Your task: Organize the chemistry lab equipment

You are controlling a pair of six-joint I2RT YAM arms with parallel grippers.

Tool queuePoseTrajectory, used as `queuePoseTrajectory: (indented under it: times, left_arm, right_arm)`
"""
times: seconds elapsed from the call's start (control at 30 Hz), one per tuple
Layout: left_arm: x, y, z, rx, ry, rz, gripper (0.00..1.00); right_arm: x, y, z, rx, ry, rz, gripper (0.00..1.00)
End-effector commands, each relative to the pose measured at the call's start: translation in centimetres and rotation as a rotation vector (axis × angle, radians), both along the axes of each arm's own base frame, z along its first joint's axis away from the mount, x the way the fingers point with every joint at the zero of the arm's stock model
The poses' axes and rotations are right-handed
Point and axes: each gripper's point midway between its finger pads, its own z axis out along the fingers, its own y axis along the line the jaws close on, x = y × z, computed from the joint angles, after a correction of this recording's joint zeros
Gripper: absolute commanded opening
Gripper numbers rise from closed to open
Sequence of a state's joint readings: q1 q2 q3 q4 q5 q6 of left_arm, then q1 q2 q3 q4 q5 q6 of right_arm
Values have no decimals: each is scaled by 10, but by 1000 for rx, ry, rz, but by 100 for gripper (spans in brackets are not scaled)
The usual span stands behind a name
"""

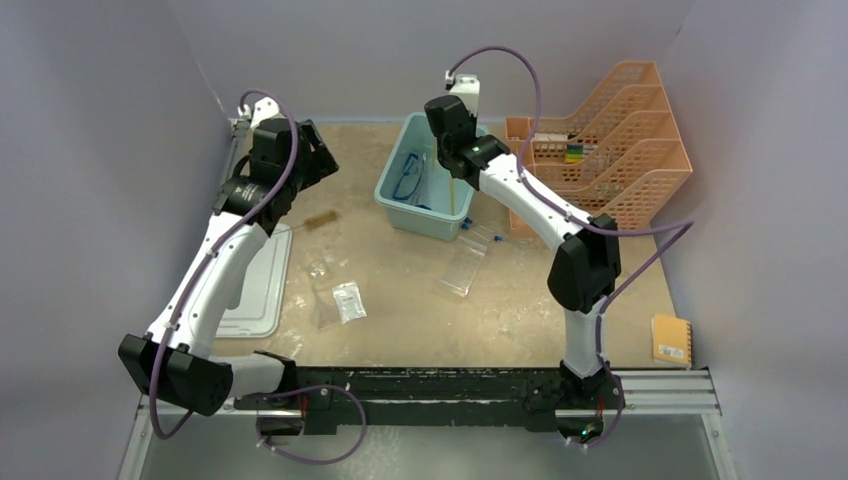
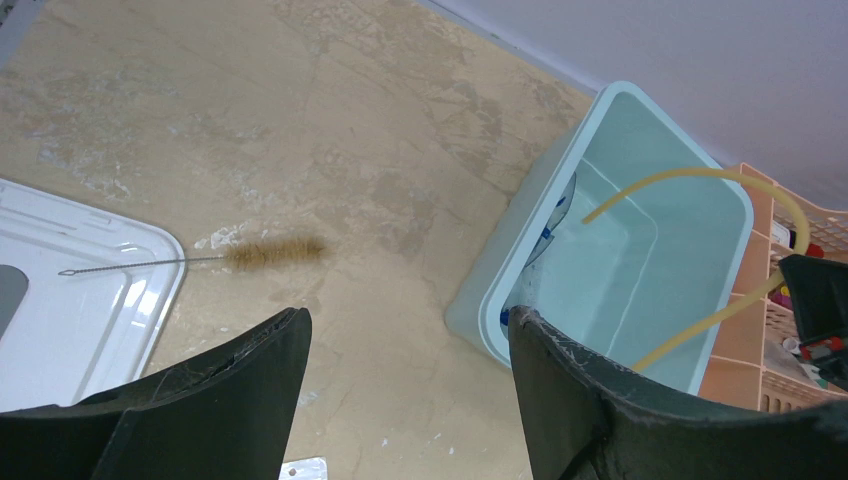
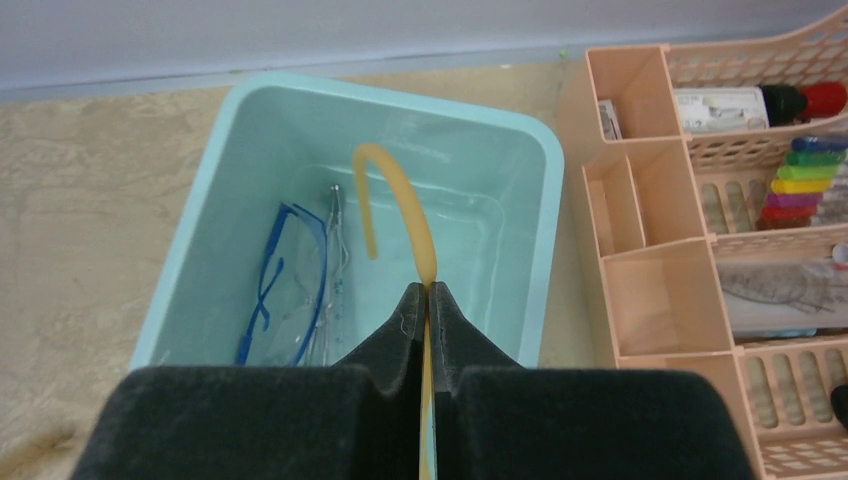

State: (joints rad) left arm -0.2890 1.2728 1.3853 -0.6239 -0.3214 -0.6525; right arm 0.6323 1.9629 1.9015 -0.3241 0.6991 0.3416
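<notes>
The left fingers (image 2: 283, 342) stand wide apart with nothing between them, above the desk (image 2: 350, 120). There the thin brush (image 2: 275, 252) lies with its wire handle on a white lid (image 2: 70, 320). Further right, the right fingers (image 3: 413, 312) are closed on the amber rubber tube (image 3: 405, 195). Its free end curves down into the light blue bin (image 3: 540, 200), where the blue-framed goggles (image 3: 290, 290) lie.

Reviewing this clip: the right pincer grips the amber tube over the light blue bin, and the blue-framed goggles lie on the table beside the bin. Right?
Not quite. The blue-framed goggles lie inside the light blue bin, not beside it; the right wrist view shows this. The right pincer does grip the amber tube over that bin.
</notes>
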Motion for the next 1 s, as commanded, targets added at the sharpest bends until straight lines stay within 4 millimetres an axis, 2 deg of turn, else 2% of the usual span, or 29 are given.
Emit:
queuePoseTrajectory:
  times: [0.0, 0.2, 0.43, 0.5, 0.57, 0.63, 0.87, 0.97]
  left_arm:
    - [8, 2, 27, -2, -72, 13, 71]
    - [13, -6, 3, -15, 0, -12, 71]
    - [18, -21, -20, -55, 49, -59, 71]
    - [20, -24, -23, -66, 56, -67, 71]
    - [21, -24, -25, -69, 59, -66, 71]
    - [21, -22, -28, -61, 68, -52, 71]
    - [29, -9, -39, -51, 95, 13, 72]
    - [39, -2, -48, -40, 108, 45, 72]
  right_arm:
    - [7, -8, -1, 50, -23, -92, 0]
    - [10, -2, -47, 102, 60, -77, 0]
    - [19, -10, -81, 32, 112, -143, 1]
    - [21, -15, -85, -13, 120, -159, 13]
    - [22, -19, -82, -35, 116, -172, 33]
    - [21, -20, -71, -35, 102, -164, 42]
    - [28, -22, 4, -91, -60, -57, 53]
    - [24, -21, 25, -86, -85, -4, 54]
